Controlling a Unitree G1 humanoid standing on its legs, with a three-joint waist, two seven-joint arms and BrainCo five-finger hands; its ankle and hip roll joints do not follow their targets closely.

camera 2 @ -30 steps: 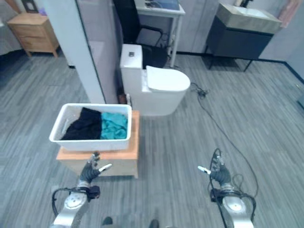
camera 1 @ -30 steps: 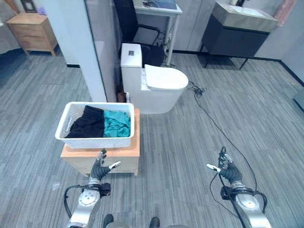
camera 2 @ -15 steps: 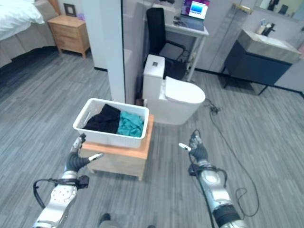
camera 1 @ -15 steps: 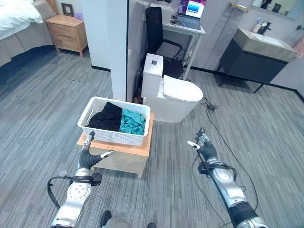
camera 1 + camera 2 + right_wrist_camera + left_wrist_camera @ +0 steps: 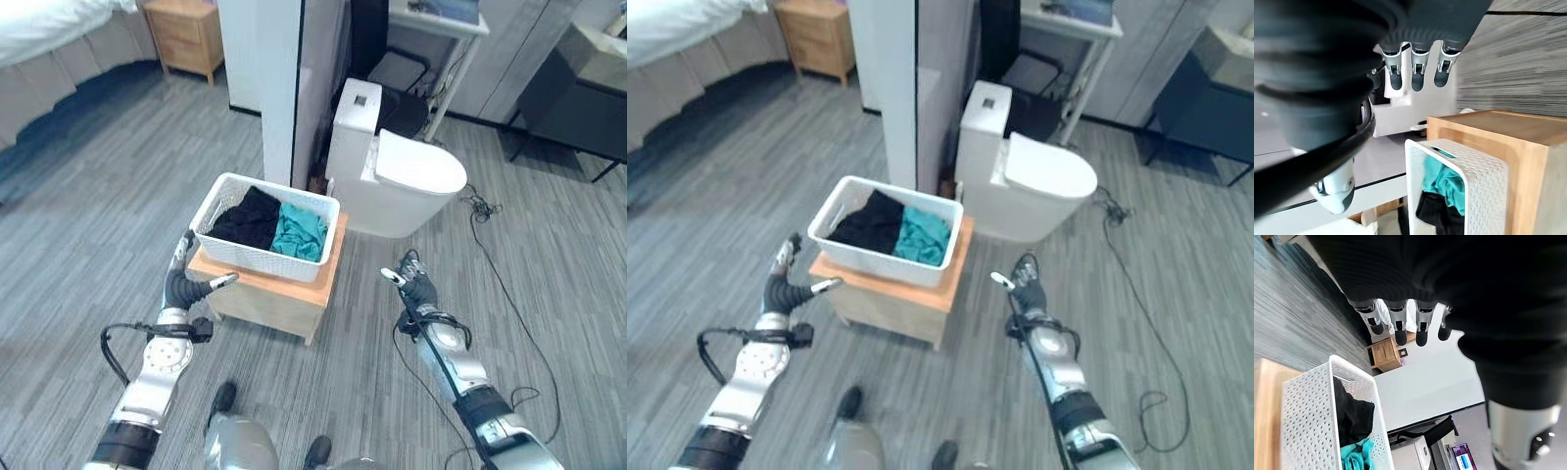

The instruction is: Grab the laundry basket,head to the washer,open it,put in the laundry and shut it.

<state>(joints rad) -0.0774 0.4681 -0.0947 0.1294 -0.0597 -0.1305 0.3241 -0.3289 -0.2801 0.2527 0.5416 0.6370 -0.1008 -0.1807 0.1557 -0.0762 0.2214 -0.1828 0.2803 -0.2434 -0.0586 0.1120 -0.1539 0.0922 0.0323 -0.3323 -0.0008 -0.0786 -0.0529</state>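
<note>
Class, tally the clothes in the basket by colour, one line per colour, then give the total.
Black: 1
Teal: 1
Total: 2, both in the white basket

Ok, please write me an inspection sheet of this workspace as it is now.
Surface: grey plank floor; low wooden stand carries the basket.
Job's things: white laundry basket on the stand, holding a black garment and a teal garment.
Clutter: nothing seen.
Hands: left hand open beside the stand; right hand open, apart from the basket.
Cables: black cable on the floor.
Surroundings: white toilet, wooden nightstand, partition wall.
</note>
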